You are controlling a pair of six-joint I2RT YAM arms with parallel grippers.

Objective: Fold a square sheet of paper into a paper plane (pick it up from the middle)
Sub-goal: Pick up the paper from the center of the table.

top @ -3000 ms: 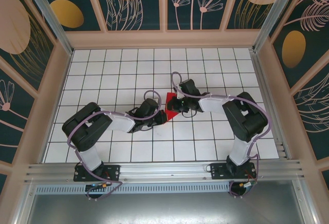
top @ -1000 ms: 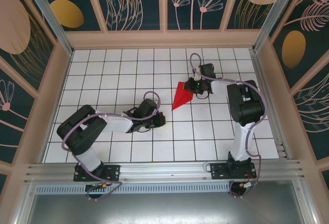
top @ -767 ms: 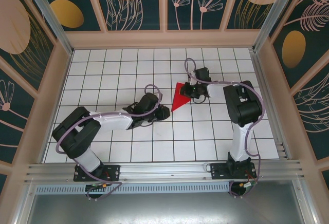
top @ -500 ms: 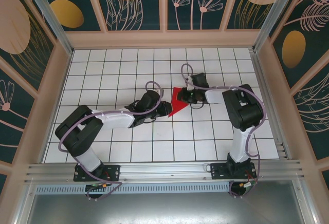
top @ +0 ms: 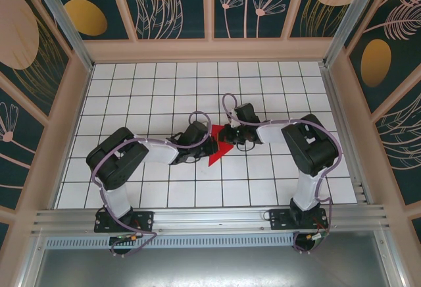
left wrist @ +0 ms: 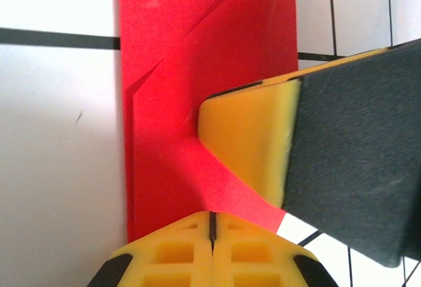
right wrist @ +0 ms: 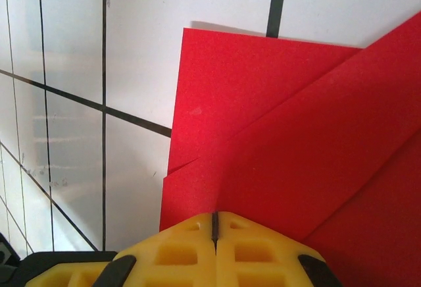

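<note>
Paper first: the red paper (top: 217,150) is partway folded. It's a pointed wedge with a couple of diagonal flaps stacked on it, lying on the white-tiled tabletop (top: 151,96) and touching the right claw (right wrist: 214,220) on that claw's left. The right claw is squeezed tight with the sheet running straight into its tips, so it looks like it's nipping a layer. The left claw (left wrist: 212,221) sits across the paper from the right claw. It's also pinched closed on the edge, and the two are almost tip to tip.

My read is that this is a crease or re-grip step. To do it well, I'd keep the right claw as the anchor and let the other one work along the fold line. The layers need to stay lined up and low to the tabletop. Pulling the two claws apart is a bad idea, since thin paper will tear or skew.

Compared with a second ago, the left claw was well apart from the right claw and had nothing to do with the sheet. The right claw had the paper farther back. Now they've closed in on each other, with the paper between them.
</note>
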